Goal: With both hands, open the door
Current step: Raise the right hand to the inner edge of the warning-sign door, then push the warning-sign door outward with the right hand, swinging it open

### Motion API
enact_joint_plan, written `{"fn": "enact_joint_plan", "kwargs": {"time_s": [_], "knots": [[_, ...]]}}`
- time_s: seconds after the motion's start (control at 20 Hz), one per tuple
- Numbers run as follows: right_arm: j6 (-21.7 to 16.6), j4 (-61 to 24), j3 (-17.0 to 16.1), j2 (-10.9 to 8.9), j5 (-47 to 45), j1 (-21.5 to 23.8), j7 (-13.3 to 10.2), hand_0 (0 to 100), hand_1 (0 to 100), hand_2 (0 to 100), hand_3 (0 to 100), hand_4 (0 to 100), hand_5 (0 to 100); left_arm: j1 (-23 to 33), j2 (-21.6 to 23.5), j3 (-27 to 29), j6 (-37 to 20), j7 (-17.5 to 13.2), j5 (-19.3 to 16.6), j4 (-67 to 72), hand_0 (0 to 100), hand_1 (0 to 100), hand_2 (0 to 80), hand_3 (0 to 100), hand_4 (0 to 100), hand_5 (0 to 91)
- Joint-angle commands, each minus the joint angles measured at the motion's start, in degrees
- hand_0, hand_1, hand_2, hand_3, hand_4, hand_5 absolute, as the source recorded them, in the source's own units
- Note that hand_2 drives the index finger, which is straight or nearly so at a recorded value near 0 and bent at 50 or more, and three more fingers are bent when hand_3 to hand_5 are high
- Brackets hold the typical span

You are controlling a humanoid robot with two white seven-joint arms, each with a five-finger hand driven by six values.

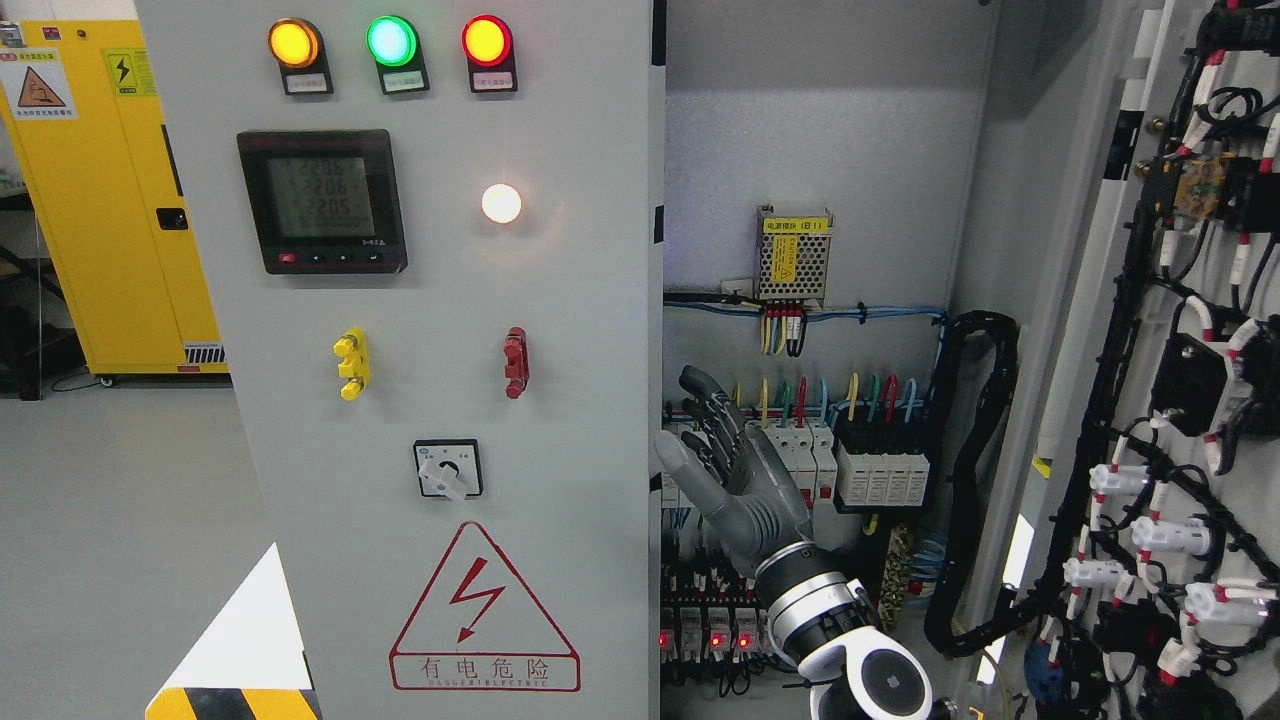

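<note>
The grey left door (580,330) of the electrical cabinet stands shut, carrying three lamps, a meter and a rotary switch. The right door (1090,300) is swung wide open at the picture's right, its inner face covered in black wiring. My right hand (715,450) rises from the bottom edge, right of the middle, into the open cabinet. Its fingers (700,395) are spread and hold nothing, and the thumb lies close to the left door's right edge (655,440). The left hand is out of view.
Inside the cabinet are a power supply (793,255), a row of breakers (880,465) with coloured wires and a black cable bundle (985,450). A yellow cabinet (100,200) stands on the floor at the far left.
</note>
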Motion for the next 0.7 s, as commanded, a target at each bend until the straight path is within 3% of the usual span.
{"fn": "enact_joint_plan", "kwargs": {"time_s": [0.0,0.15,0.65], "knots": [[0.6,1.7,-1.9,0.15,-0.8,-1.4,0.7,0,50,4,0,0,0,-0.9,-0.6,0.0,0.0,0.0,-0.1,0.8,12,56,0.0,0,0,0.0],[1.9,2.6,-2.1,0.24,-0.8,-1.9,4.7,0,50,4,0,0,0,-0.9,-0.5,0.0,0.0,0.0,-0.1,0.8,12,56,0.0,0,0,0.0],[1.9,6.0,-2.1,-0.02,-6.7,-3.2,5.5,0,50,4,0,0,0,-0.9,-0.5,0.0,0.0,-0.1,-0.1,0.8,12,56,0.0,0,0,0.0]]}}
